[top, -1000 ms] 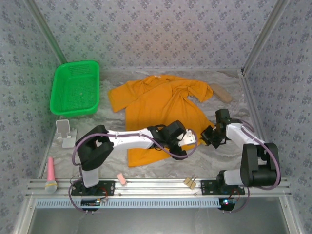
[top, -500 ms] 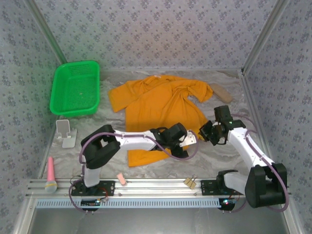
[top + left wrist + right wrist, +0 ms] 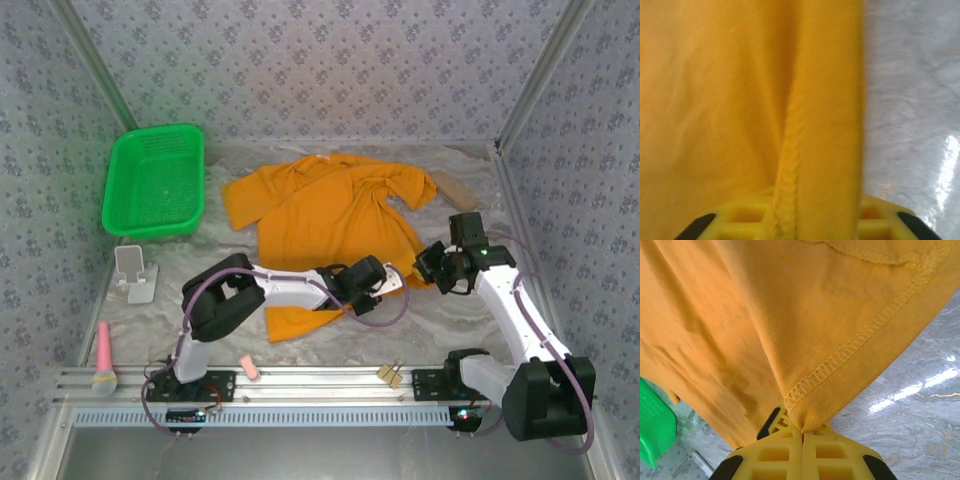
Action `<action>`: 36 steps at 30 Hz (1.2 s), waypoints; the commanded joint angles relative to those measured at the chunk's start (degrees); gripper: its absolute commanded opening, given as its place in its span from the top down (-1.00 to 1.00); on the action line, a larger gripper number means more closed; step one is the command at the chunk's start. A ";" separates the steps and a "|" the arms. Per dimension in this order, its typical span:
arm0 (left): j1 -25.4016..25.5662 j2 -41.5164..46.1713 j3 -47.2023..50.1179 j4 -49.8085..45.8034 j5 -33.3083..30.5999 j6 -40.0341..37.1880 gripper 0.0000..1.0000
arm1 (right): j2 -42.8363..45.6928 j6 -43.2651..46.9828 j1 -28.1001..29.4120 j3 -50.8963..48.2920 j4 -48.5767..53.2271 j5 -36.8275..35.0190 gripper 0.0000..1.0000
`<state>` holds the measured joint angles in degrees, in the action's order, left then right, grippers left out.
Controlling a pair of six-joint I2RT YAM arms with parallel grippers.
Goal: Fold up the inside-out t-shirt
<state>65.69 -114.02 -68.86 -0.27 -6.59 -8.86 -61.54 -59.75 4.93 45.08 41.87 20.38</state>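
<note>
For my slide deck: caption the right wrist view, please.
Right gripper shut on the hem corner of the orange t-shirt above the table.

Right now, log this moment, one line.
left gripper: closing on t-shirt hem | right gripper: shut on t-shirt corner | fold: not done

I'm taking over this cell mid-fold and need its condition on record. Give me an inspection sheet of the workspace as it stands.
Surface: pale marbled table, no spills seen.
Job's things: orange t-shirt spread out, rumpled, not yet folded.
Clutter: green basket, white stand, pink microphone, pink block, wooden clips, tan object.
Tools: right tool shut on the shirt's hem; left tool at the hem, fabric hiding its jaws.
Cables: purple cables loop loosely along both arms.
Surroundings: patterned walls, metal frame.
</note>
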 commanded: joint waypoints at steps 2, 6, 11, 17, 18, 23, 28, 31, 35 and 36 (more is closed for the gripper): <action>-0.99 7.35 -1.92 -6.30 1.49 1.27 0.88 | 0.04 2.02 -1.57 2.68 0.43 0.27 1.00; -2.74 11.76 -2.70 -9.65 14.09 5.95 0.84 | -1.72 6.82 -1.02 4.49 0.44 -1.04 1.00; -4.08 9.48 -5.66 -11.88 21.68 9.85 0.75 | -1.84 6.83 -0.23 3.58 -0.95 -1.23 1.00; -6.14 5.86 -8.19 -12.69 26.13 12.65 0.68 | -1.83 6.64 -0.27 2.70 -1.53 -0.60 1.00; -6.19 5.59 -8.09 -12.02 26.19 12.54 0.78 | -1.81 6.44 -0.20 2.54 -1.71 -0.08 1.00; -8.05 5.65 -7.16 -10.98 23.57 14.59 1.00 | -2.07 7.21 -0.79 2.00 -3.34 0.28 0.86; -14.31 10.38 -3.63 -7.94 25.42 21.46 1.00 | -1.63 18.51 0.28 -0.56 -13.34 6.36 0.04; -17.91 12.79 -2.32 -4.88 28.87 23.57 1.00 | 1.98 29.76 6.54 -4.09 -19.11 2.86 -0.11; -20.31 12.44 -4.73 -6.08 30.64 23.22 1.00 | 8.99 44.15 19.21 -11.19 -28.07 -0.54 -0.11; -20.73 12.04 -5.56 -7.05 30.65 23.04 1.00 | 9.92 47.16 22.34 -12.63 -29.64 -1.03 -0.12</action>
<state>44.82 -103.50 -71.77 -7.51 20.67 13.19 -54.89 -27.46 21.08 35.73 20.36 21.21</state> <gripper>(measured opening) 0.046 0.556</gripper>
